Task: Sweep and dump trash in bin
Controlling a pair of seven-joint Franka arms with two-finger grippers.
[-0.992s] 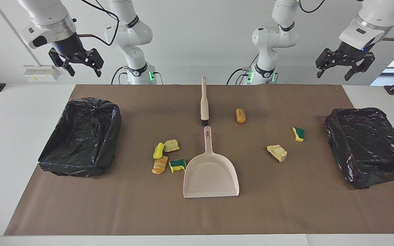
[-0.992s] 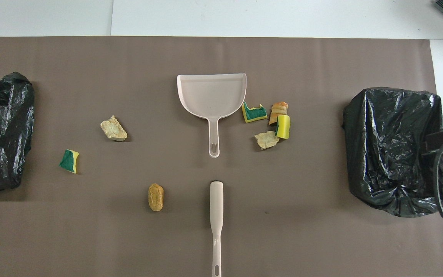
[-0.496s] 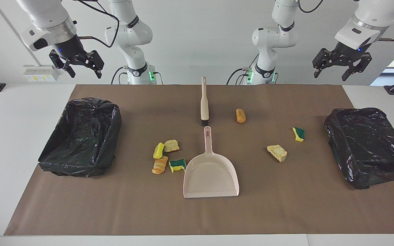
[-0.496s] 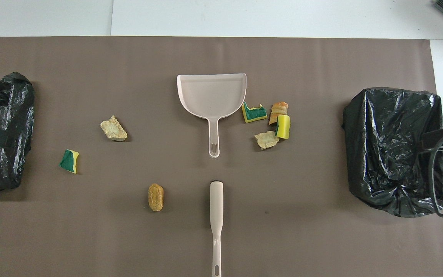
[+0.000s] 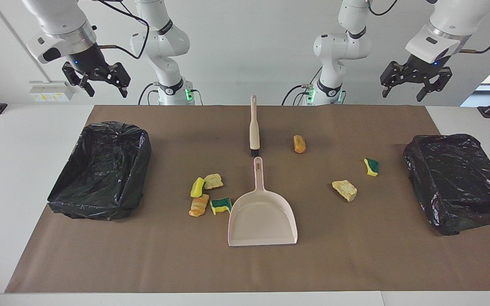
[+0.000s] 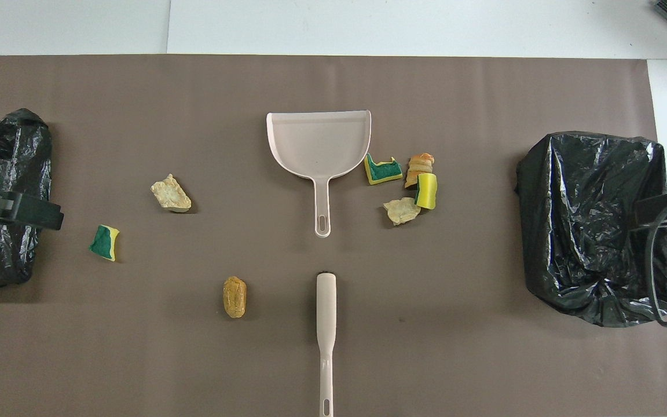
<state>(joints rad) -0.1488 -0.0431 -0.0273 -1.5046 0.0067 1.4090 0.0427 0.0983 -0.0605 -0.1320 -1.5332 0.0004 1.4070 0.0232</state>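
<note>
While both arms hang raised, left gripper (image 5: 415, 85) and right gripper (image 5: 100, 83) gape empty, fingers spread downward.

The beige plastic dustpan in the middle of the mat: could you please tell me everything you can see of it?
The beige plastic dustpan lies flat on the brown mat, empty. Its wide scoop has low walls and opens away from the robots; its slim handle, with a hanging slot at the end, points toward the brush without reaching it. A yellow-and-green sponge scrap lies close against its side. No gripper touches it.
</note>
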